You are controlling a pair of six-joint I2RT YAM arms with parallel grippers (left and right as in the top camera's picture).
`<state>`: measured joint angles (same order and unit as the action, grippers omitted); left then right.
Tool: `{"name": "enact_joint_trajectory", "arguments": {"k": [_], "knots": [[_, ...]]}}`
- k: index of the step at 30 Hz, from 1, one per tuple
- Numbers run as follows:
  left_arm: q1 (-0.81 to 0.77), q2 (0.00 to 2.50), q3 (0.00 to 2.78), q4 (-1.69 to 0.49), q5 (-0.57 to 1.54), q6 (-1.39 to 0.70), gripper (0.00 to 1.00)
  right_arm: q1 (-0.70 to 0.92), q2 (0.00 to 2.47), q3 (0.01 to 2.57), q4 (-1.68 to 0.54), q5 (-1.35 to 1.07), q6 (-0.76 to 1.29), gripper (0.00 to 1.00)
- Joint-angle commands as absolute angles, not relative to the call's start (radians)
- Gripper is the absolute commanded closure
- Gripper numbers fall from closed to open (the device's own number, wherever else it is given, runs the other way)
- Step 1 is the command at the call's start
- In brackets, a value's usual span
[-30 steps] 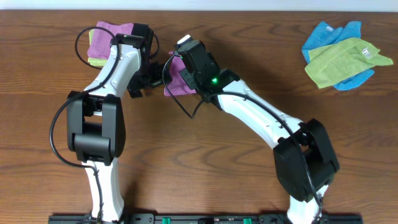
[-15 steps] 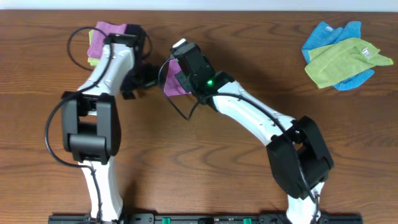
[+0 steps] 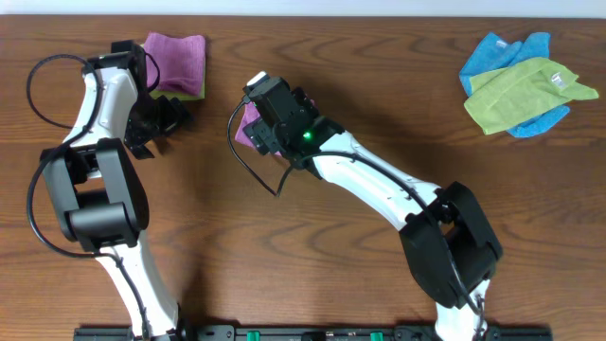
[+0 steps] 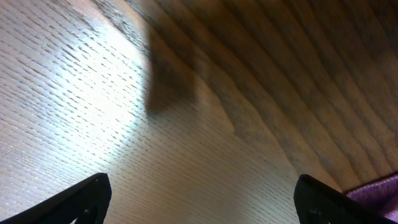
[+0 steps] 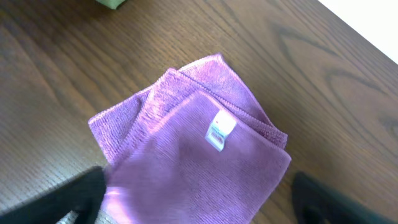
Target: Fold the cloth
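Note:
The cloth, violet-purple and folded into a small square, lies flat on the wooden table with its white tag facing up. My right gripper hovers over its near edge, open, one dark finger on each side of it. From overhead only a purple sliver of the cloth shows beside the right gripper. Off to the left, my left gripper is open over bare wood, and in its own view the left gripper holds nothing.
A pinker purple folded cloth rests on a lime-green cloth at the back left, close to the left arm. A heap of blue and green cloths lies at the back right. A purple edge shows at the left wrist view's lower right.
The right gripper has opened and let go of the cloth, which now lies on the table. The left arm has swung left, away from the cloth.

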<state>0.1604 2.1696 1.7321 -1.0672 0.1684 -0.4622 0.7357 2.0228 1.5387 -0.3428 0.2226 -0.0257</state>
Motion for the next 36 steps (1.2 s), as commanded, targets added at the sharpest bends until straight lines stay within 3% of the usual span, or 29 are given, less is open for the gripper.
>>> {"name": "enact_joint_trajectory", "arguments": {"k": [1,7,12,19,22,29,36], "knots": [[0.163,2.178,1.724,-1.073,0.157,-0.441,0.05,0.742,2.044,1.554,-0.345,0.197,-0.011,0.01],[0.163,2.178,1.724,-1.066,0.169,-0.441,0.05,0.741,2.044,1.554,-0.356,0.211,-0.002,0.01],[0.136,2.178,1.724,-1.082,0.377,-0.388,0.05,0.716,2.044,1.554,-0.433,0.333,0.359,0.01],[0.006,2.178,1.724,-1.090,0.507,-0.311,0.05,0.627,2.040,1.554,-0.453,0.012,0.539,0.01],[-0.053,2.178,1.724,-1.069,0.568,-0.250,0.05,0.562,2.019,1.554,-0.504,-0.098,0.551,0.01],[-0.105,2.178,1.724,-1.011,0.591,-0.286,0.05,0.410,1.919,1.554,-0.669,-0.015,0.558,0.01],[-0.117,2.178,1.724,-0.915,0.619,-0.373,0.05,0.399,1.905,1.554,-0.720,-0.014,0.508,0.01]]}}
